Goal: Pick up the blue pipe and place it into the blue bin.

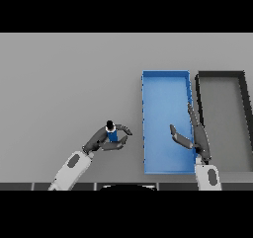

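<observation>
Both white and grey arms are entering from the lower edge of the head view, the left one slanting up and to the right from the lower left, the right one rising almost straight near the lower right. At the end of the left arm, the left hand (105, 139) is sitting on the grey desk (64, 84), and its fingers (123, 130) are curling around the blue pipe (112, 135), with the thumb closing in from below, so the pipe is being grasped between them. That pipe is a short blue piece with a black end (the dark cap is showing just above the hand), and it is standing well to the left of the blue bin (166, 75), not inside it. This bin is a long open rectangular tray lying lengthwise away from the robot, right of the desk's centre. Just beside it on the right, nearly touching its wall, a black bin (220, 74) of much the same shape is lying parallel. Over the blue bin's right wall the right hand (197, 136) is hovering, its fingers stretching straight up along the wall and its thumb sticking out to the left above the bin floor; it is released and holding nothing.
</observation>
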